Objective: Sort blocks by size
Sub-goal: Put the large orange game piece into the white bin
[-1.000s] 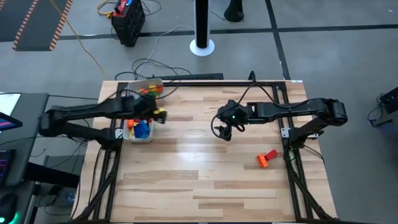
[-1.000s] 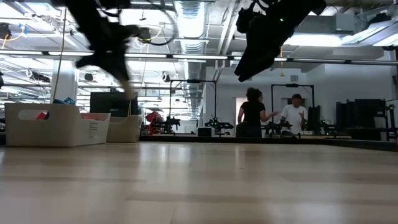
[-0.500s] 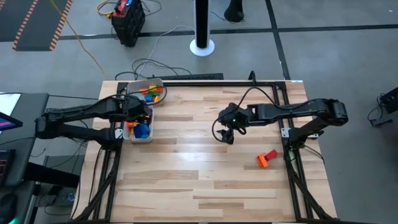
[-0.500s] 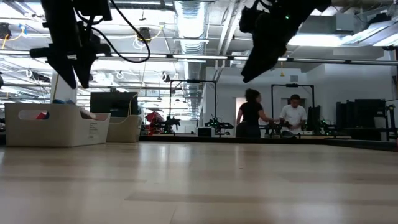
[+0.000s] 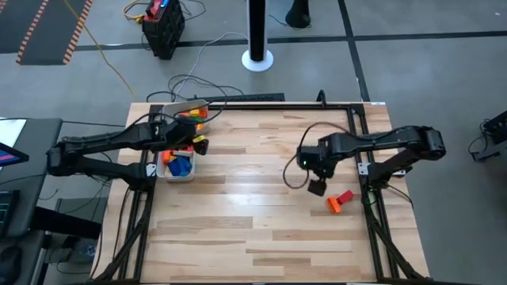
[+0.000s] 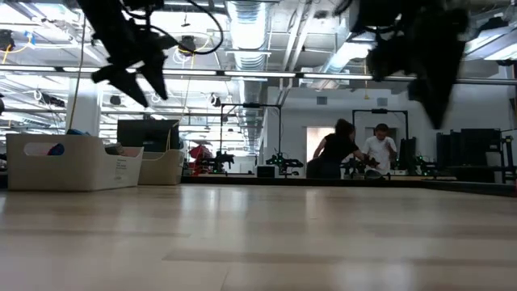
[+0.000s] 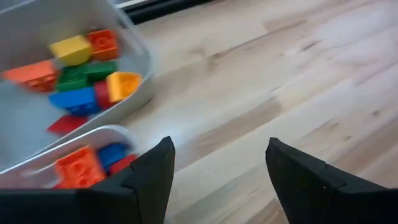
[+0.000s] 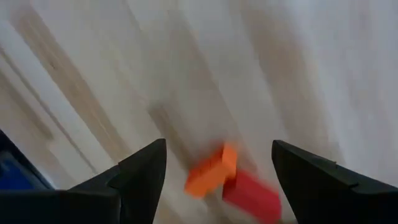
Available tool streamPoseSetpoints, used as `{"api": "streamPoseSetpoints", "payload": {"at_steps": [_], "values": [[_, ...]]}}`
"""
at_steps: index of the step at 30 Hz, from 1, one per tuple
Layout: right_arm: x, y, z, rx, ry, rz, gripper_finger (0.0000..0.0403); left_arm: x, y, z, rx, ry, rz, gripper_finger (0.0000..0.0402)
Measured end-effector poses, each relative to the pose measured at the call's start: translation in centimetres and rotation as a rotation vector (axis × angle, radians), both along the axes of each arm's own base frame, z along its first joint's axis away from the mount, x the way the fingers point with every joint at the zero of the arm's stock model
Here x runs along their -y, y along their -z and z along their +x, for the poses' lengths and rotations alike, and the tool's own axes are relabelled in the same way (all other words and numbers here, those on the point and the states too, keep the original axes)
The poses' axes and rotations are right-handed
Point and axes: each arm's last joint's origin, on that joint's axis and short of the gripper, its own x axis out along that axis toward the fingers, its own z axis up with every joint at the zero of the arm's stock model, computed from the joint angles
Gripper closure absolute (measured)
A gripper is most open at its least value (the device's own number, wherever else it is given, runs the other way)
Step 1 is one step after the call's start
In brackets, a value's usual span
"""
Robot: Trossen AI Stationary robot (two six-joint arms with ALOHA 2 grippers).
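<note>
I see two white trays (image 7: 134,93) holding mixed blocks (image 7: 81,74). Left gripper (image 7: 217,174) above them, fingers spread, empty. Right gripper (image 8: 214,171) wide, empty, over orange and red blocks (image 5: 341,201).

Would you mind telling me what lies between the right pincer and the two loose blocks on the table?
Nothing: in the high view the right pincer hangs just beside the orange block and red block, with only bare table between.

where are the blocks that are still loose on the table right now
In the high view, an orange block and a red block lie touching on the table's right side, just beside the open right gripper, far from the trays.
</note>
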Motion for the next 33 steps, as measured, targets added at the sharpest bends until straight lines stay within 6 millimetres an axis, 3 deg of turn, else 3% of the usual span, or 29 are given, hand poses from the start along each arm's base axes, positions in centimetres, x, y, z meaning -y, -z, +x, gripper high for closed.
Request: {"api": "streamPoseSetpoints", "payload": {"at_steps": [5, 9, 12, 18, 26, 33], "values": [[-0.8, 1.5, -0.2, -0.200, 0.017, 0.048, 0.0088, -0.4, 1.1, 2.0, -0.021, 0.085, -0.025, 0.0165], [-1.2, 3.6, -0.3, -0.233, 0.026, 0.109, 0.0088, -0.4, 2.1, 2.8, -0.053, 0.139, -0.090, 0.0165], [-1.6, 4.9, -1.6, -0.305, 0.085, 0.129, 0.0088, -0.2, 1.8, 2.7, -0.028, 0.140, -0.101, 0.0165], [-3.4, 4.8, -3.2, -0.333, 0.158, 0.148, 0.0088, -0.1, 0.4, 1.4, 0.021, 0.137, -0.040, 0.0165], [-6.5, 4.9, -3.1, -0.325, 0.182, 0.222, 0.0088, -0.9, -0.1, 0.7, -0.012, 0.164, 0.032, 0.0165], [-7.0, 7.1, -3.9, -0.356, 0.288, 0.210, 0.0088, -1.4, -0.2, 0.5, -0.039, 0.187, 0.069, 0.0165]]}}
